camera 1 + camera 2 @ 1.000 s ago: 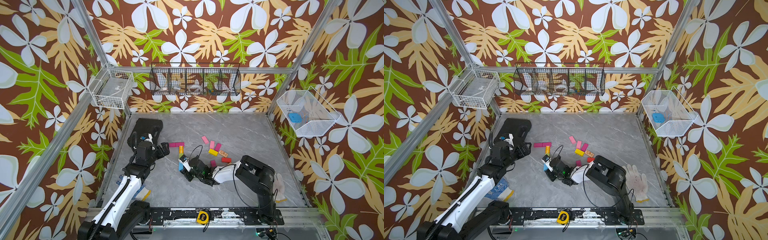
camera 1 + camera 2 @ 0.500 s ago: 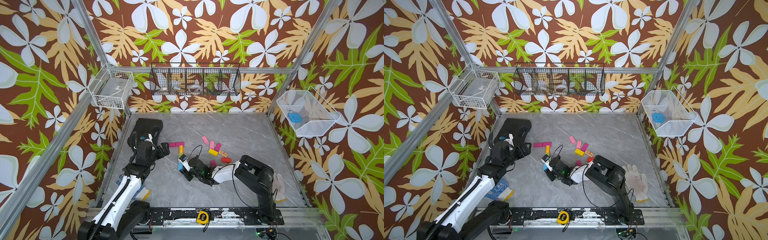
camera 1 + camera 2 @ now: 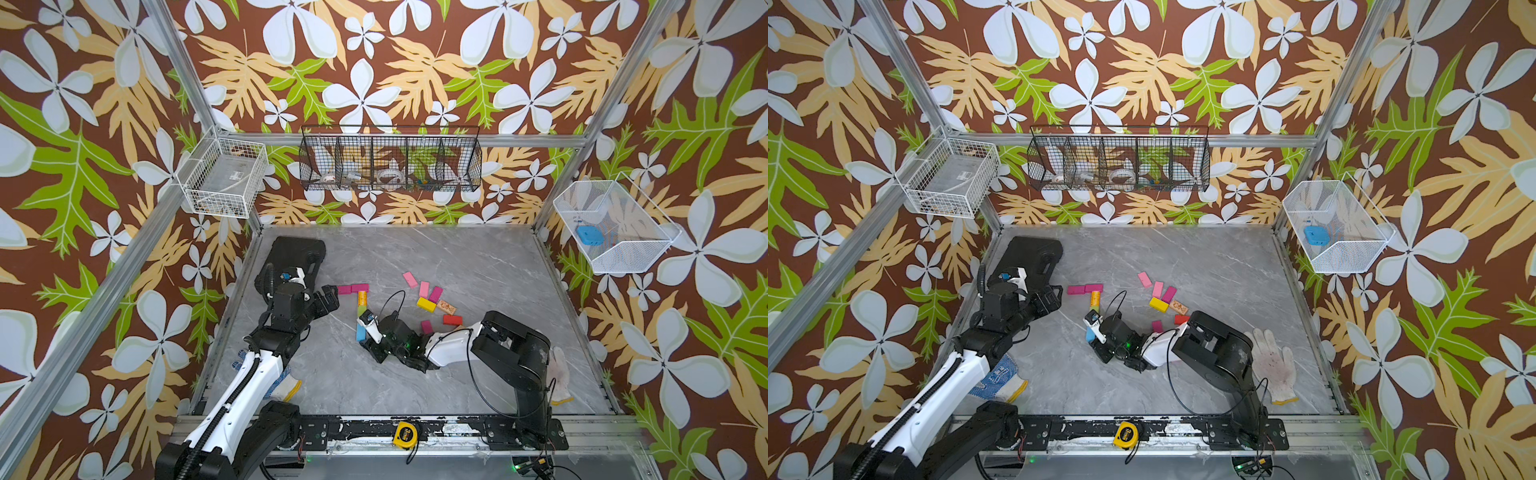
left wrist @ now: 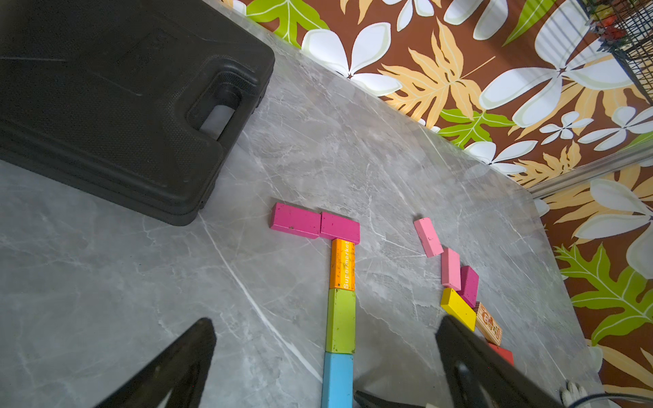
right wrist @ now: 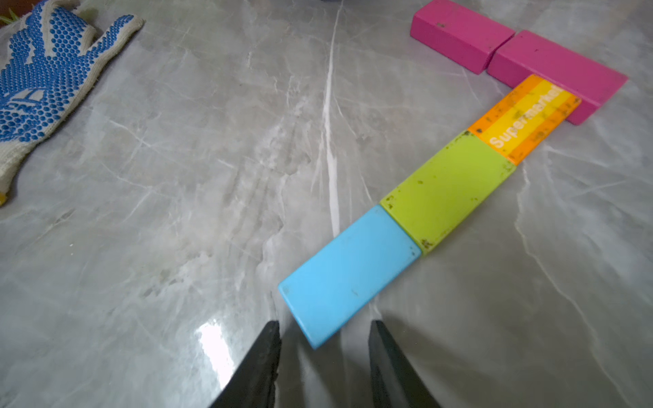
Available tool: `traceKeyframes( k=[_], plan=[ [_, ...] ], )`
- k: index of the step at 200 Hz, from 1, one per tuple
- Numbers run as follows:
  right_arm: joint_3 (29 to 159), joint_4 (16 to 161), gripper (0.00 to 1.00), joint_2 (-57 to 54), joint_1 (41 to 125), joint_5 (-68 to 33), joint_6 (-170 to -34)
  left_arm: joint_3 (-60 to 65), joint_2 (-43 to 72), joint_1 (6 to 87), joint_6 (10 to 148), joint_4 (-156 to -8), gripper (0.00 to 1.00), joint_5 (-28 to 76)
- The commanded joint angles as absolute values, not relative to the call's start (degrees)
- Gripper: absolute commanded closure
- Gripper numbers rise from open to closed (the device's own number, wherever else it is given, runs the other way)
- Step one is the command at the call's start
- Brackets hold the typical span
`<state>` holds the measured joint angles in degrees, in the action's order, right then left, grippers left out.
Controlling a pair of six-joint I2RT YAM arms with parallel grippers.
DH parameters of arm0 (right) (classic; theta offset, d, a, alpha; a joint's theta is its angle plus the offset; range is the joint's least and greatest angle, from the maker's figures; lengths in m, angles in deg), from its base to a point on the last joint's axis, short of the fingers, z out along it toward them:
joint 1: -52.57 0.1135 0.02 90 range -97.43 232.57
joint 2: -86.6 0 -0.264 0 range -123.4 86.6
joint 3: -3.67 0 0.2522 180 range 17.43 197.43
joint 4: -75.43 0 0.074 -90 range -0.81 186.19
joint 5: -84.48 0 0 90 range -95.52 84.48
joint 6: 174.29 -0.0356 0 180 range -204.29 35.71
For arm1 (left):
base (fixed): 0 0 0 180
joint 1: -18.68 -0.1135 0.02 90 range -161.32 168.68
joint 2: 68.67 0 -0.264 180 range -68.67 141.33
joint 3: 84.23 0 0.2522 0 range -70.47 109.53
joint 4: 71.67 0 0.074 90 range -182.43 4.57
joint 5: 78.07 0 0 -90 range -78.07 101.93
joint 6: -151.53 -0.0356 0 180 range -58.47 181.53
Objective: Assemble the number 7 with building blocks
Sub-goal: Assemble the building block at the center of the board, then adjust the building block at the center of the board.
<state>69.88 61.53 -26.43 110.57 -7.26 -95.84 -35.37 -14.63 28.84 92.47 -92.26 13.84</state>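
Grey marble-look tabletop, loud floral walls all round, and the 7 looks basically done. Two magenta blocks lie end to end as the top bar. From the right one hangs a stem: orange block, green block, then blue block, all flat and butted together. The spare blocks sit in a loose bunch off to the side, well apart from the figure.

The right gripper is low at the foot of the stem, its jaws parted only a little, with the blue block's near corner poking into the gap. It doesn't look clamped on anything. The left gripper hangs spread wide and empty, near the bar's outer end in both top views.

The risk is the exit. With so little slack around that corner, any sideways drift as the right arm backs off could catch the blue block and swing it out of line. Since the stem pieces touch, the green one would probably shift too. A careless sweep by the left arm could knock the bar as well.
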Motion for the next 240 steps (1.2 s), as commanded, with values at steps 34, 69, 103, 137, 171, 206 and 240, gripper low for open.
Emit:
traceKeyframes(
  k=[34,69,103,137,171,206,240],
  plan=[
    [65.1,66.6,0.52,-20.6,109.3,-10.8,-92.7,-34.9,-11.8,28.9,92.5,-90.5,0.00,13.3],
    [64.4,68.4,0.53,-17.4,104.8,-13.5,-91.6,-34.3,-7.5,28.9,92.9,-88.3,0.08,13.0],
    [71.2,75.5,0.56,-19.7,100.2,-14.7,-89.4,-32.6,-1.1,28.9,93.2,-85.7,0.21,12.5],
    [78.8,80.0,0.59,-23.9,95.9,-15.8,-90.0,-29.5,6.6,28.9,92.9,-84.5,0.41,11.9],
    [88.9,86.7,0.59,-29.5,94.3,-13.2,-88.4,-25.3,14.1,28.9,92.7,-84.5,0.55,12.0],
    [97.9,92.2,0.60,-35.3,92.2,-12.5,-88.6,-21.6,19.9,28.9,92.4,-85.2,0.63,11.2],
    [101.3,92.9,0.62,-37.3,90.7,-14.3,-87.8,-19.4,23.6,28.8,92.1,-86.0,0.73,10.9]
  ],
)
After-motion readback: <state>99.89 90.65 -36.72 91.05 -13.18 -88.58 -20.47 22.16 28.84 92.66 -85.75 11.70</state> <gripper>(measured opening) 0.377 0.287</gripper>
